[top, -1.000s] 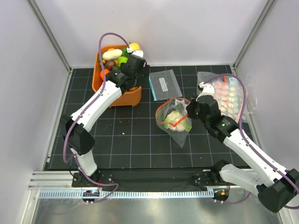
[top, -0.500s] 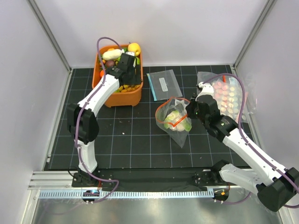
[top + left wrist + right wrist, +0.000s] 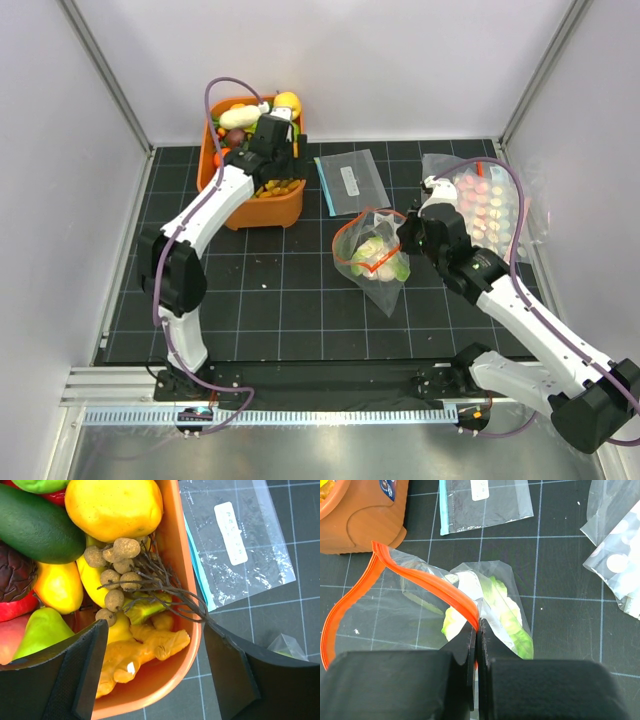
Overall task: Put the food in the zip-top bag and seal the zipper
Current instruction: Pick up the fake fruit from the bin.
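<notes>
Illegible white label [image 3: 231, 532] near zip-top bag [image 3: 385, 610]

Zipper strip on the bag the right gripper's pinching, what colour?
Orange-red zipper, against the clear zip-top bag. It shows best in the right wrist view.

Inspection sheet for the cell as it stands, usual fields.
Surface: black gridded mat, a few pale specks.
Job's things: zip-top bag lies mid-mat, zipper unsealed and mouth open; cauliflower inside; tan ball cluster in orange bin.
Clutter: flat blue-edged bag right of the bin; bag of pink discs at the mat's right edge.
Grippers: left pincer open above the bin; right pincer shut on the zipper.
Cables: purple cable loops off each arm; no snag seen.
Surroundings: white walls, metal rail at near edge.
</notes>
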